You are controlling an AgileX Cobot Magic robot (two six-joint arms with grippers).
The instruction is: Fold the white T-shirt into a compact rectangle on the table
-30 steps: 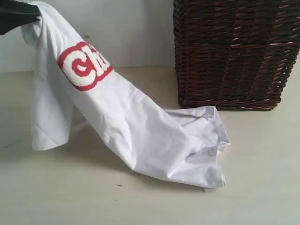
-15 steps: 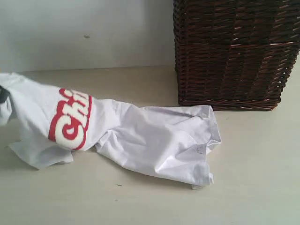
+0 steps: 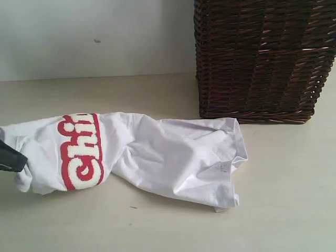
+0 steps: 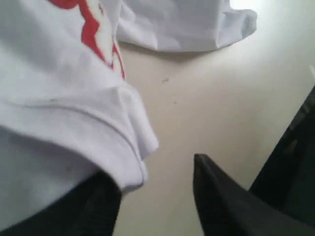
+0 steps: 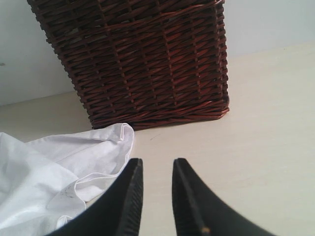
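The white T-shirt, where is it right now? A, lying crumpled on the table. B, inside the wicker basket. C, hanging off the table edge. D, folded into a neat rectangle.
A: the white T-shirt lies bunched and unfolded on the table, beside the dark brown wicker basket, not in it.

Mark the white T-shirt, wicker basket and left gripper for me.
white T-shirt [image 3: 173,157]: exterior view, plain fabric right of the lettering.
wicker basket [image 3: 262,58]: exterior view, front woven wall.
left gripper [image 4: 153,169]: left wrist view, midway between fingertips.
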